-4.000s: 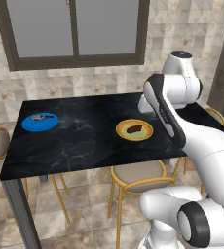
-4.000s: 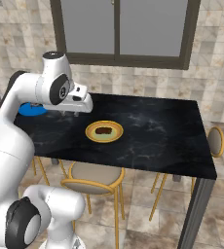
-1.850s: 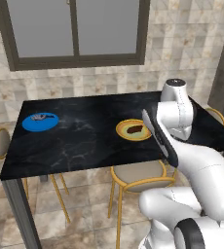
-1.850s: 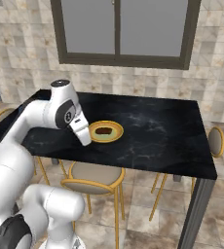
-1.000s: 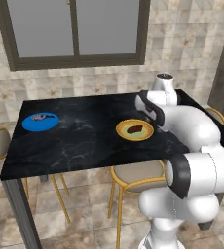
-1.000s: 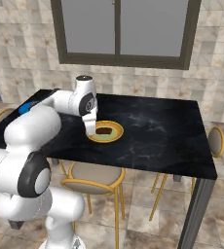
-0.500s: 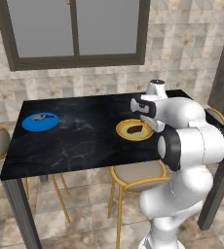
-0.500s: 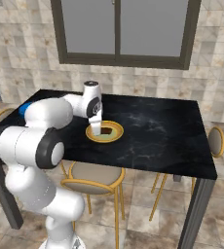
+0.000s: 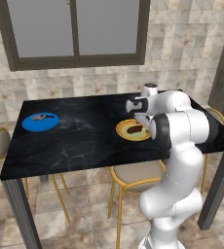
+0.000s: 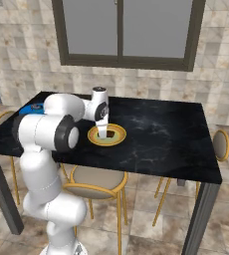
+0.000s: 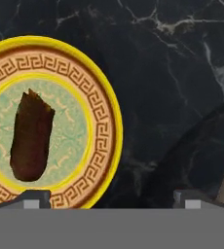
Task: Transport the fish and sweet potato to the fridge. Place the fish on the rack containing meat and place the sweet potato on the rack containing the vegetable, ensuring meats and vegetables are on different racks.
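Black marble table [image 9: 84,136] seen mid-frame; sweet potato [image 9: 133,129] on yellow plate [image 9: 123,133] right of centre; fish [image 9: 42,116] on blue plate [image 9: 32,124] at left.

Even, soft rendered light with no glare; the black table [image 9: 84,136] shows only faint sheen along its marble veins. A broad soft shadow darkens its surface in the hand view (lower right). Textures look coarse and pixelated up close.

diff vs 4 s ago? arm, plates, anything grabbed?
The arm has swung forward and down over the table, bringing the gripper above the yellow plate with the sweet potato. Jaws stay open; nothing taken or released. Sweet potato, fish on the blue plate and base unmoved.
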